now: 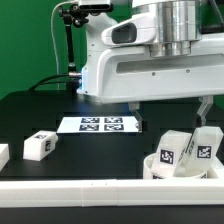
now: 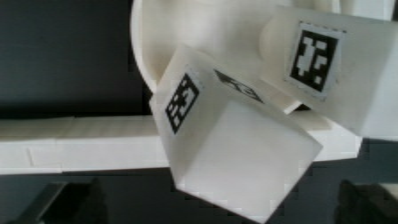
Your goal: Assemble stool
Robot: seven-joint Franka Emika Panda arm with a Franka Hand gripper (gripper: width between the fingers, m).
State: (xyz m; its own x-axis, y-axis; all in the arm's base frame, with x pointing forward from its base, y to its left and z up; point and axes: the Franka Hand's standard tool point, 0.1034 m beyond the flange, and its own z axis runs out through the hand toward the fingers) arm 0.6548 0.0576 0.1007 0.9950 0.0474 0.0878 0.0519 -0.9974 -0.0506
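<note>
Claw (image 1: 172, 110) open, empty, poised above seat (image 1: 165, 166) with legs (image 1: 203, 146) set in it; spare leg (image 1: 40, 145) well apart. Step: leg screwing. Next: descend, align, close.

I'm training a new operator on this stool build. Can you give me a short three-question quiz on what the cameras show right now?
1. True or false: the gripper is open.
2. Where does the lone leg lie: exterior view's left or right?
3. What lies flat on the table behind the parts? A) marker board B) a screwdriver C) a cup

Key: 1 true; 2 left; 3 A.
</note>
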